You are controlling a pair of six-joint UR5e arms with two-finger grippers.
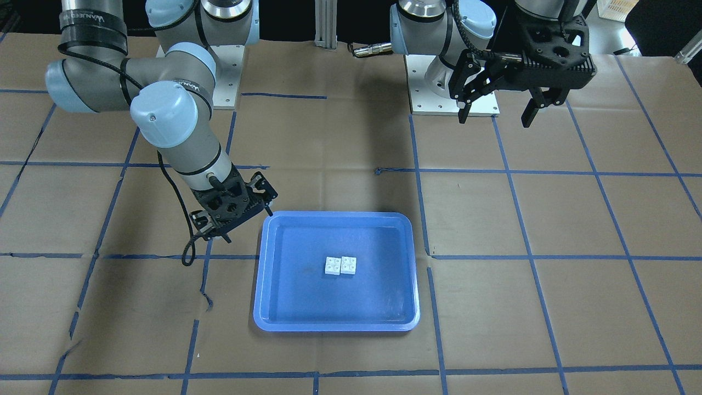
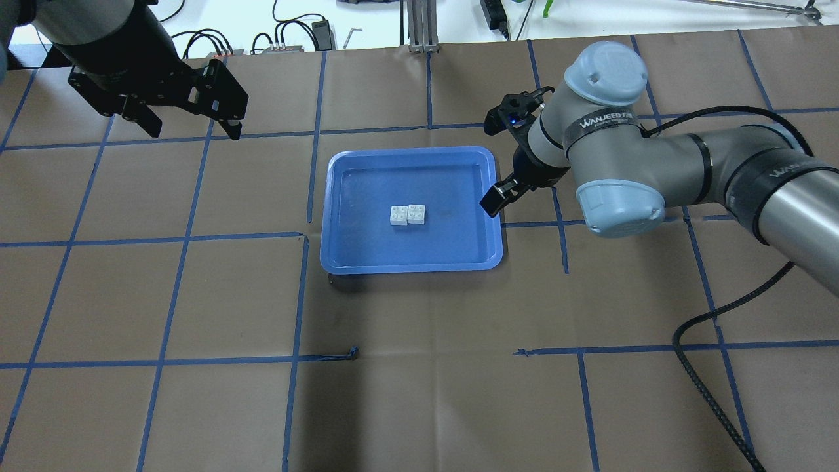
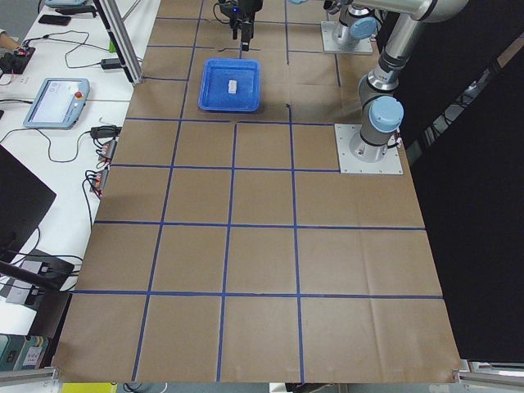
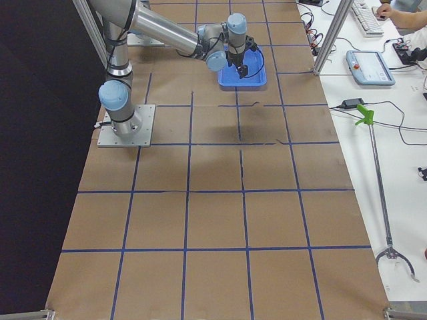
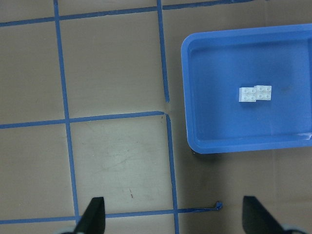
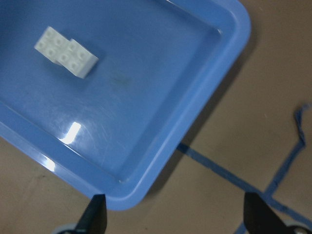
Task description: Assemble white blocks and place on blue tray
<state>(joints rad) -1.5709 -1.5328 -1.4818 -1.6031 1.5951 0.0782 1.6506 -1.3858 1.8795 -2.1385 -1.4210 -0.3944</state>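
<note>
- The white blocks (image 2: 407, 214) lay near the middle of the blue tray (image 2: 411, 152), one touching the other and sitting slightly off-line. They looked joined, so the task seemed as good as done.
- The right gripper (image 6: 176, 214) was spread wide and held nothing. In the overhead view it hung just over the tray's 3 o'clock rim, probably so as to stand clear of the blocks it would have set down.
- The left gripper (image 2: 193, 128) was also spread and empty. It hung high and well apart from the tray, toward 10 o'clock, and was likely parked out of the other arm's way.
- The table (image 2: 419, 393) was covered in brown paper marked off in squares by blue tape. The tape was broken in places near the tray.
- Beyond the far edge of the table, a white bench (image 2: 367, 19) carried cables and a power brick. The side views showed handheld control screens (image 3: 55, 102) on benches at 10 o'clock in the left view and 2 o'clock in the right.
</note>
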